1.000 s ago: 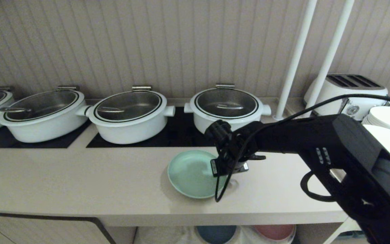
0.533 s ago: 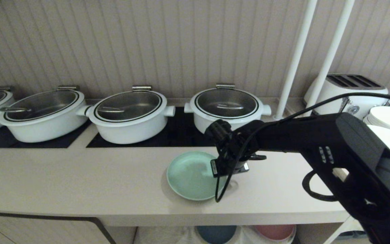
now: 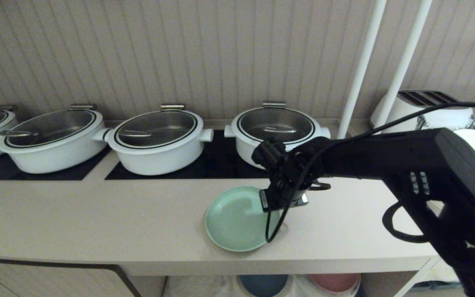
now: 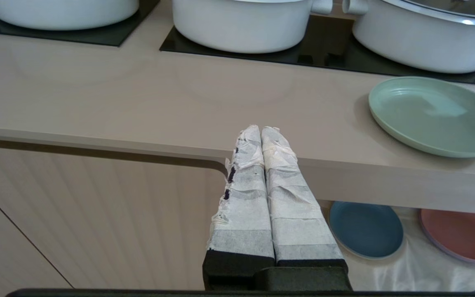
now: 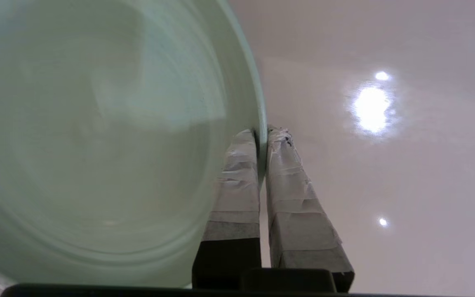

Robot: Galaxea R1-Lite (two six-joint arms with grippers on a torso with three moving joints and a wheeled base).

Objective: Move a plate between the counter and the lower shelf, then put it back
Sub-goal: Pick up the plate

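Right tool (image 5: 262, 134) clenches the plate's (image 3: 233, 220) rim on the beige counter (image 3: 97, 222).

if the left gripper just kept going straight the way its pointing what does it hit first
Probably the thick front edge of the long beige counter: the left gripper, fingers shut, points at that edge, left of the round mint-green plate. Depth is unclear, so it might just clear the top.

- The plate (image 3: 233, 218) lies on the counter (image 3: 97, 222), near its front edge, right of centre.
- Four pots (image 3: 157, 140) stand in a row behind it, on the far side of the counter.
- The right gripper (image 5: 262, 134) pinches the plate's right rim.
- Two other plates (image 4: 365, 229) lie on the lower shelf (image 4: 410, 272), below the counter.
- A toaster (image 3: 423, 109) stands far right.
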